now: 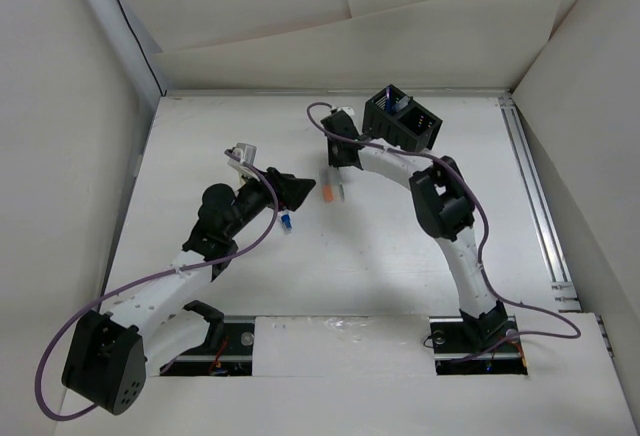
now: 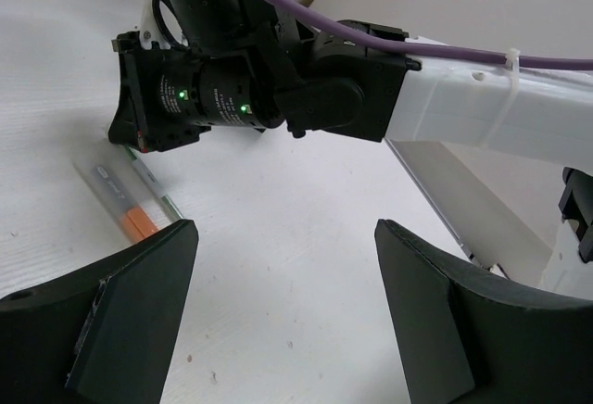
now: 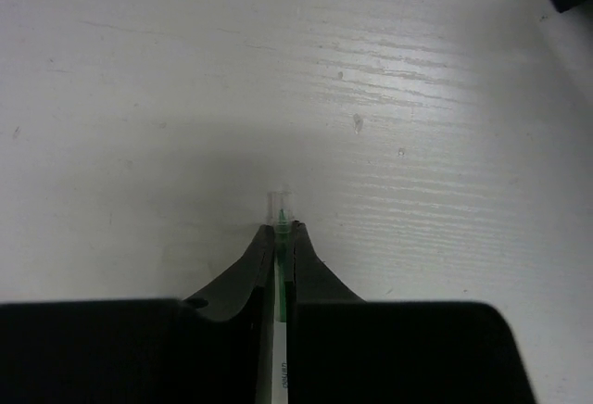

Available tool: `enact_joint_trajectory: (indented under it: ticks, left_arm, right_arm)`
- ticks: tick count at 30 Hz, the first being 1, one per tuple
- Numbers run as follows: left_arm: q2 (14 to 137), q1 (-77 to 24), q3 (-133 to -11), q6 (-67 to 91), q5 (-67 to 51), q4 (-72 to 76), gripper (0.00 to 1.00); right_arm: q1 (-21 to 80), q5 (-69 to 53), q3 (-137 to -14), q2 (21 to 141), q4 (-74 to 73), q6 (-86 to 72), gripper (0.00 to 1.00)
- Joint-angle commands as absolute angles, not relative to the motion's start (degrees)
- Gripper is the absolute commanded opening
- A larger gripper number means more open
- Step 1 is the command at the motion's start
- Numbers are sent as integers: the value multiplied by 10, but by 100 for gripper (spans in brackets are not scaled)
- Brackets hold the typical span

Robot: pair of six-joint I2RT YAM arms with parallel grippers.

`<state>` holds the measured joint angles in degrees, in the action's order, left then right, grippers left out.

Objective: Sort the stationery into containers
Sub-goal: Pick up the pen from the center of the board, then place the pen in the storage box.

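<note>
Left gripper point(image 2: 285, 233): claw spread wide, holding nothing, hanging over bare table point(image 1: 400, 256) around mid-left. Stubby white-blue marker point(image 1: 286, 222) lies at its 6 o'clock, just beside it, untouched.

Grey marker with orange end point(image 2: 119, 202) lies flat at 3 o'clock of the left claw, between the two grippers. Looks light, rigid and smooth-barrelled, likely to roll. Best pinched across the mid-barrel, away from the orange cap.

Right gripper point(image 3: 281, 233): fingers pressed together on a thin pen with green inside point(image 3: 280, 293), its clear tip poking out just past the fingertips. The pen sits right next to the grey marker in the left wrist view. Cannot tell if it's lifted or touching the table. It's a slim, stiff, slippery plastic shaft, and the pinch is near one end, so it may pivot in the grip. It's light, so no load worry.

Black organiser point(image 1: 415, 131) is at 1 o'clock of the right gripper, near. Something blue already stands in a back compartment. Pen probably goes there next, tip down.
</note>
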<state>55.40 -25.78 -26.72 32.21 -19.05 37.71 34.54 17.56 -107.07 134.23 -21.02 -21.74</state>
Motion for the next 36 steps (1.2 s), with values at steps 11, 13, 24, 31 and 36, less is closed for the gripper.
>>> enact_joint_trajectory:
  ticks: [11,13,24,31,36]
  left_arm:
    - [550,-259,-270,324,-193,406,74]
    - [556,-259,-270,330,-199,406,74]
    - [577,-259,-270,330,-209,417,74]
    - [584,-259,-275,330,-209,417,74]
    - [595,-259,-275,330,-209,417,74]
  right_arm:
    - [280,152,-937,1117,-94,-221,0]
    - [259,179,-949,1099,-79,-236,0]
    - [144,365,-1147,1207,4,-301,0]
    - [145,395,-1234,1293,61,-231,0]
    - [157,407,-1198,1298,126,-187,0]
